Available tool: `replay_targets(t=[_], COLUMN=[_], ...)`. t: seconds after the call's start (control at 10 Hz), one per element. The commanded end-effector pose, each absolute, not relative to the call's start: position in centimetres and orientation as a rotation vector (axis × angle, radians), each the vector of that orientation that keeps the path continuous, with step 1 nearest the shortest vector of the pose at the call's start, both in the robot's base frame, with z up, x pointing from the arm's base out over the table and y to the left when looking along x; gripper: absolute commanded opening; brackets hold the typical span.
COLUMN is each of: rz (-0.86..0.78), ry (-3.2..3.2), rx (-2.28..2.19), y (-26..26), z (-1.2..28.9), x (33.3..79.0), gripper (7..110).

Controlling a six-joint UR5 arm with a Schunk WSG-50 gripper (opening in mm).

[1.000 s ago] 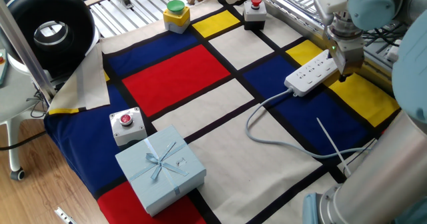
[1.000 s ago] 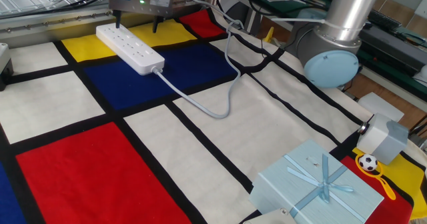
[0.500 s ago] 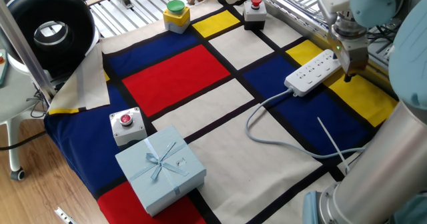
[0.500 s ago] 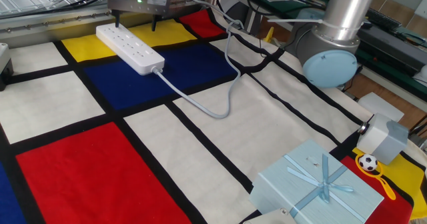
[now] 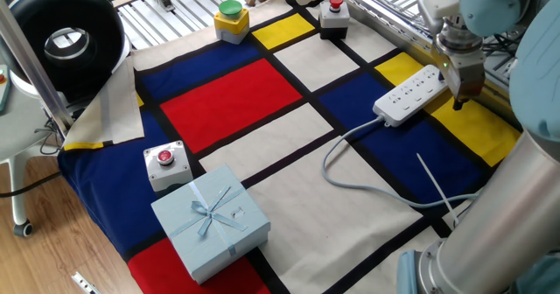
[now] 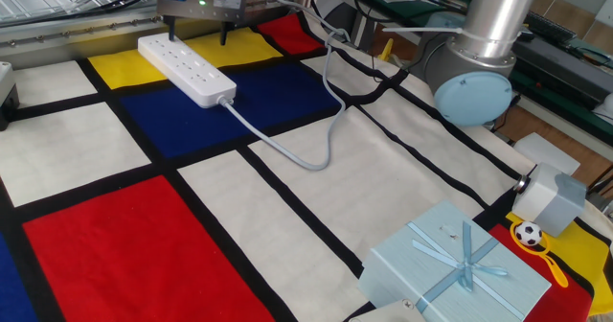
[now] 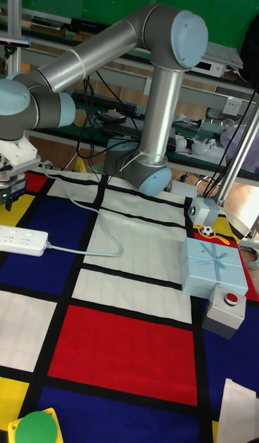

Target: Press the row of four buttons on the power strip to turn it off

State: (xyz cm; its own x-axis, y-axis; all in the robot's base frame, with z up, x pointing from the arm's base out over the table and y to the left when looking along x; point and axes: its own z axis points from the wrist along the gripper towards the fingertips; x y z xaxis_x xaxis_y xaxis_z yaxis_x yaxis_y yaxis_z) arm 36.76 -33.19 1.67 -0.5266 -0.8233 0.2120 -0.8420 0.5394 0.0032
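Note:
The white power strip (image 5: 407,95) lies slanted across the blue and yellow patches at the right of the mat, also seen as the strip (image 6: 187,69) and the strip (image 7: 21,239). The four buttons (image 5: 415,88) are tiny marks along its top face, too small to read. My gripper (image 6: 196,38) hangs at the strip's far end, open; one finger (image 6: 170,34) stands low over that end and the other is off to the side over yellow. Whether the finger touches the strip I cannot tell. The same gripper (image 5: 457,94) is seen from the other side.
The strip's pale grey cable (image 5: 367,167) loops over the white patch. A green button box (image 5: 231,18), a red button on a black box (image 5: 333,16), a red button on a grey box (image 5: 165,164) and a light blue gift box (image 5: 210,220) stand on the mat. Metal rails (image 5: 385,14) run behind the strip.
The gripper has shifted slightly along the strip's far end toward the yellow patch. The strip and cable have not moved.

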Motion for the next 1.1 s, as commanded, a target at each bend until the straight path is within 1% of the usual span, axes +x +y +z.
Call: replay_targets(t=[0.0, 1.0], rz=[0.139, 0.155], ry=[-2.606, -2.603], rx=[1.412, 1.410], y=[-33.00, -33.09], z=[1.43, 1.10], x=[36.93, 37.07], gripper=[22, 22])
